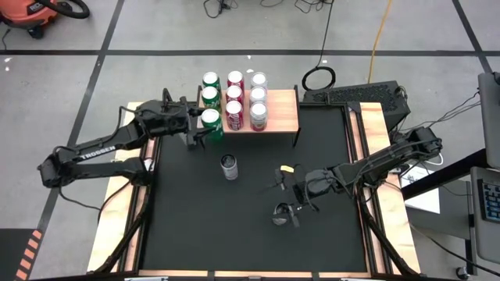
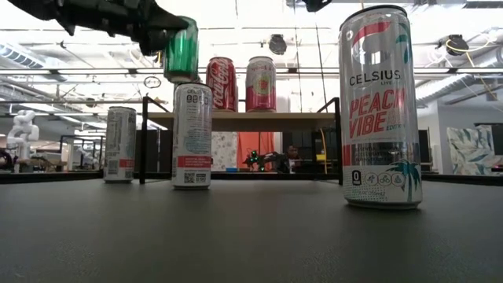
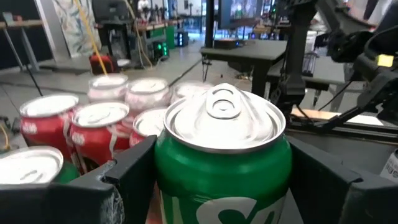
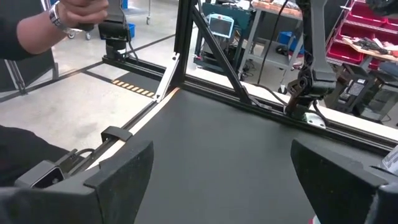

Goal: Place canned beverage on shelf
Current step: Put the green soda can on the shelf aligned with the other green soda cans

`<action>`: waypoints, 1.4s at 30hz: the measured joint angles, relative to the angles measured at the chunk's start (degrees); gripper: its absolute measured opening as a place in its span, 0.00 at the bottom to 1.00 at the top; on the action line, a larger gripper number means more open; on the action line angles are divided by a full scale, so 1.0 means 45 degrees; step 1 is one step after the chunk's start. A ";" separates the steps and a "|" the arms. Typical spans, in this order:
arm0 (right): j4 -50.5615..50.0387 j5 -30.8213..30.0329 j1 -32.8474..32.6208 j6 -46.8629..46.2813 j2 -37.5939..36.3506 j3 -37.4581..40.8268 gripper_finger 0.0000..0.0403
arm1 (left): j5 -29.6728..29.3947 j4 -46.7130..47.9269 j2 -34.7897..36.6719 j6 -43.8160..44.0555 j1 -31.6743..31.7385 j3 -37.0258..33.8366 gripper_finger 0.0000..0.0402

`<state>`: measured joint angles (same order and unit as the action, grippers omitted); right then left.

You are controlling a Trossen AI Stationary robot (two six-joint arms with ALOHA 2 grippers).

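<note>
Left gripper held green aluminium can, fingers clamped on both sides, can raised at front-left edge of small wood-topped shelf on black legs. Shelf carried eight cans: two green, three red, three pink-white; right third bare. Three silver cans stood on black mat, open room all around. Right gripper hovered over mat, jaws wide apart, empty.
</note>
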<state>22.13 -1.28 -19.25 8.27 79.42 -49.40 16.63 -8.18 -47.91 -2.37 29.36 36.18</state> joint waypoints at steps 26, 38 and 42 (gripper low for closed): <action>0.1030 0.0015 -0.0024 -0.0214 0.0004 0.0587 0.89 | 0.0184 -0.1663 -0.0157 -0.0548 0.1066 -0.1530 0.73; 0.1039 0.0015 -0.0024 -0.0014 0.0000 0.0587 0.89 | 0.1521 -0.1466 -0.0162 -0.0586 0.2222 -0.1530 0.73; 0.1036 0.0015 -0.0024 -0.0011 0.0004 0.0587 0.89 | 0.2111 -0.1987 -0.0162 -0.0557 0.2477 -0.1769 0.73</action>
<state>26.79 -1.21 -19.35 8.22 79.44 -46.76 26.13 -17.12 -48.64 -4.88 40.50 28.22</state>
